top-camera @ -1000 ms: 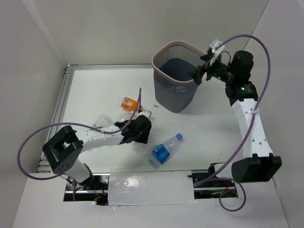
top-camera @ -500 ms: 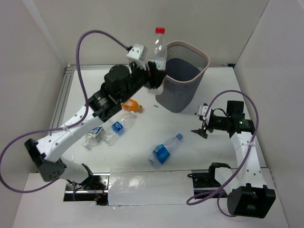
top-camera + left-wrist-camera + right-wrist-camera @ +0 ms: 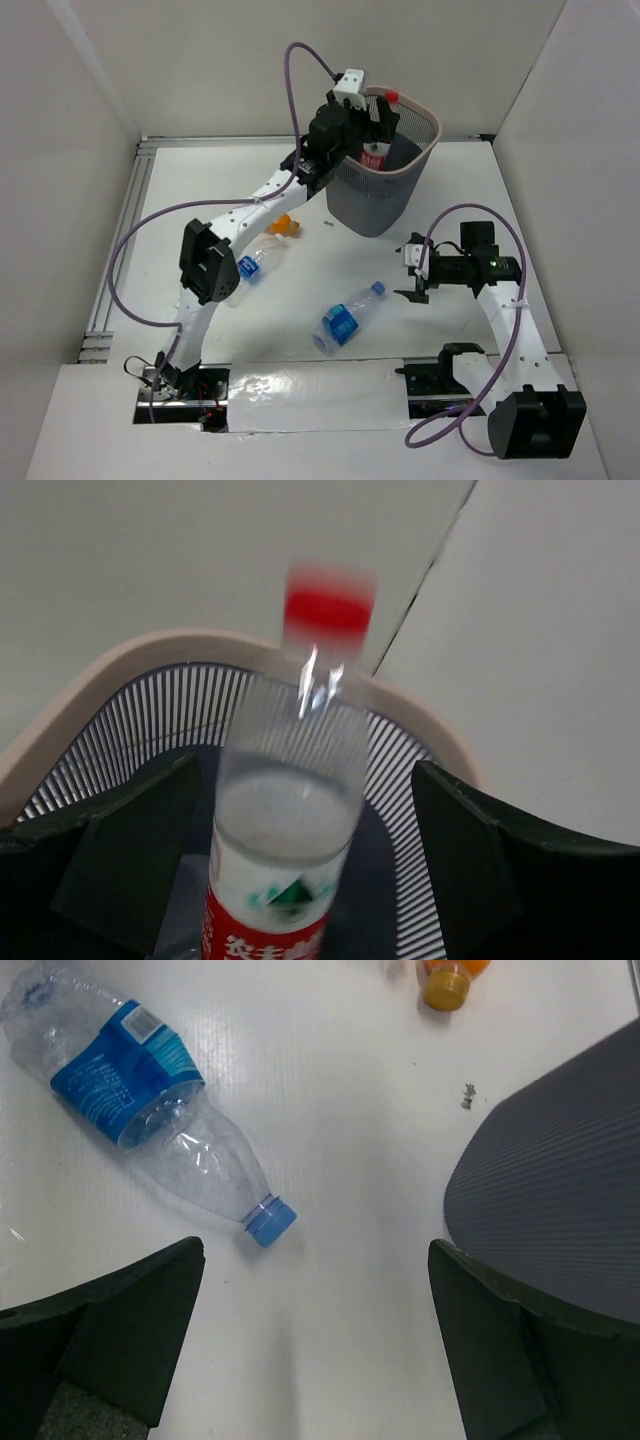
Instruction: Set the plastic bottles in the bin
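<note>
Far edge, centre: left gripper over the bin, fingers spread clear of the red-capped bottle, which stands upright, lower half inside the rim. Near edge, centre: blue-labelled bottle lies flat, cap pointing far-right toward right gripper, which is spread wide, empty, the nearer arm

Grey mesh bin pink-rimmed, red-capped bottle, blue-labelled bottle, orange bottle
</note>
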Available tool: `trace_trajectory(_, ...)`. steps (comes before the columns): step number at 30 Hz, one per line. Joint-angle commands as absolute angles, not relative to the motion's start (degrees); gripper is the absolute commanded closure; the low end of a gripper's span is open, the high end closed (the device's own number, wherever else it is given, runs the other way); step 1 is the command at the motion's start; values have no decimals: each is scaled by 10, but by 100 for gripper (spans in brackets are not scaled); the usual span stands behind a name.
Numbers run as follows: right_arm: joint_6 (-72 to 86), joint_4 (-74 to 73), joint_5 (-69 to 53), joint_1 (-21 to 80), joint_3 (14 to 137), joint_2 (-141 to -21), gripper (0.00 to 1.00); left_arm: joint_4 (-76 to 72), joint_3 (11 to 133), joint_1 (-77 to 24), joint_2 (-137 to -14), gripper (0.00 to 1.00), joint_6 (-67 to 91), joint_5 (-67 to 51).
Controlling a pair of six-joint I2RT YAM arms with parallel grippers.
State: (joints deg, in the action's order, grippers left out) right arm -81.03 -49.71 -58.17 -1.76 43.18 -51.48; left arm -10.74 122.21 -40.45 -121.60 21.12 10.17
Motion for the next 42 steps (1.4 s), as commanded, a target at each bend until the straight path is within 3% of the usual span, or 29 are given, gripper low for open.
trace_trajectory(1, -903, -481, -604, -1, 422, -526, 0, -124, 1302, -407, -1232, 1, 199, 120)
trace_trajectory(6, -973, -466, -601, 53, 411, -569, 0, -115, 1297, -407, -1196, 1, 178, 115)
trace_trajectory(10, -986, -418, -540, 139, 406, -615, 0, -74, 1199, -407, -1068, 1, 137, 120)
trace_trajectory(13, -1002, -394, -505, 212, 406, -656, 0, -21, 973, -407, -917, 1, 137, 127)
trace_trajectory(17, -1025, -394, -469, 258, 412, -706, 0, 58, 765, -386, -751, 1, 172, 143)
trace_trajectory(23, -1013, -362, -418, 283, 407, -787, 0, 211, 546, -359, -561, 1, 242, 178)
trace_trajectory(32, -992, -339, -386, 288, 396, -831, 29, 229, 459, -353, -488, 1, 223, 185)
trace_trajectory(34, -974, -339, -381, 288, 401, -831, 42, 212, 454, -347, -493, 1, 180, 169)
trace_trajectory(36, -947, -370, -381, 288, 426, -825, 56, 207, 448, -347, -509, 1, 145, 164)
trace_trajectory(40, -853, -452, -428, 288, 525, -790, 70, 188, 453, -323, -556, 1, 96, 137)
trace_trajectory(42, -813, -483, -481, 274, 597, -774, 70, 177, 460, -314, -577, 1, 79, 123)
